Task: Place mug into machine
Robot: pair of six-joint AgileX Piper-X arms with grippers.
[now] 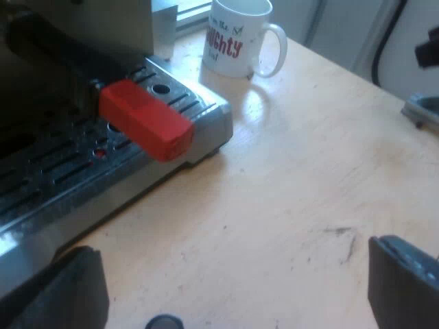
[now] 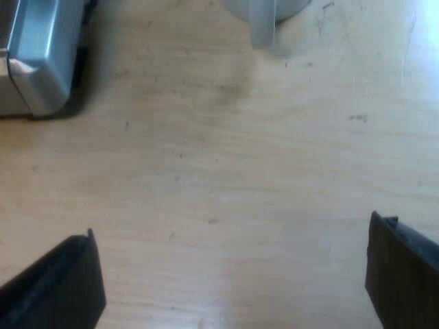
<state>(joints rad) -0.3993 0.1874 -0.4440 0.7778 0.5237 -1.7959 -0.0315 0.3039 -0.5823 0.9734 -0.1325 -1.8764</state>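
Note:
A white mug with red lettering stands upright on the wooden table, beyond the corner of the espresso machine's metal drip tray. The holder's handle, with its red end, sticks out over the tray from the machine's front. My left gripper hangs open above bare table beside the tray, well short of the mug. My right gripper is open too, above bare wood. The mug's base and handle lie ahead of it, and a corner of the machine is off to one side.
A dark object rests at the table's edge off to the right of the mug. A small dark round thing lies on the table close under my left gripper. Bare wood stretches between both grippers and the mug.

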